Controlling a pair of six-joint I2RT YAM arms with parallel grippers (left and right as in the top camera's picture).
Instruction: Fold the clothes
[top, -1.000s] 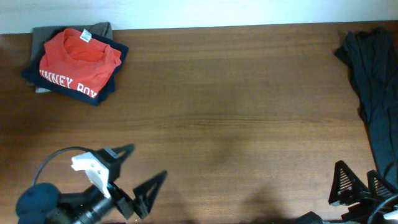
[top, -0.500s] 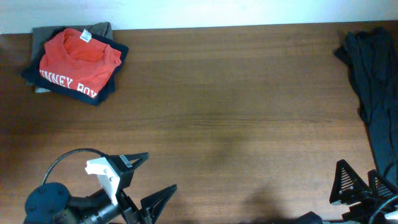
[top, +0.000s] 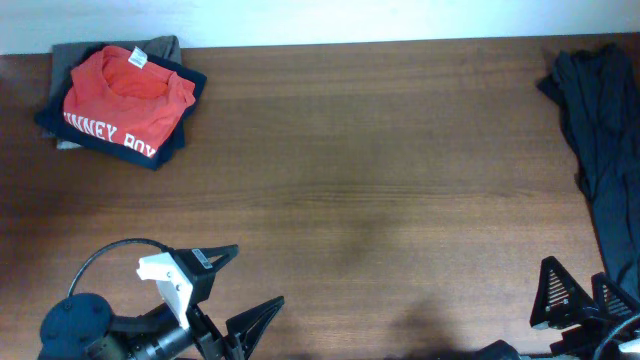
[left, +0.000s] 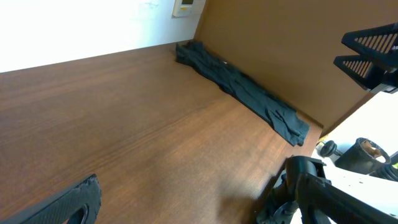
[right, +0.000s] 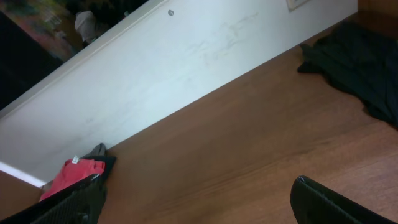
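Left pincer (top: 260, 273) gaping wide, holding nothing, near-left over the tabletop (top: 380, 170), right pincer (top: 573, 272) spreading wide and empty near-right — red-orange T-shirt (top: 120, 95) lying folded on a stack (top: 178, 135), far-left corner, dark garment (top: 600, 130) sprawling along the right edge.

Robotics lab or test rm, by the look of it: bare wood-grain table (top: 380, 150) set against a plain white wall (right: 186, 68) w/ a small wall plate (left: 186, 6). Cabled robot arm (top: 120, 330) at near left edge; clutter (right: 37, 18) past wall's far left end.
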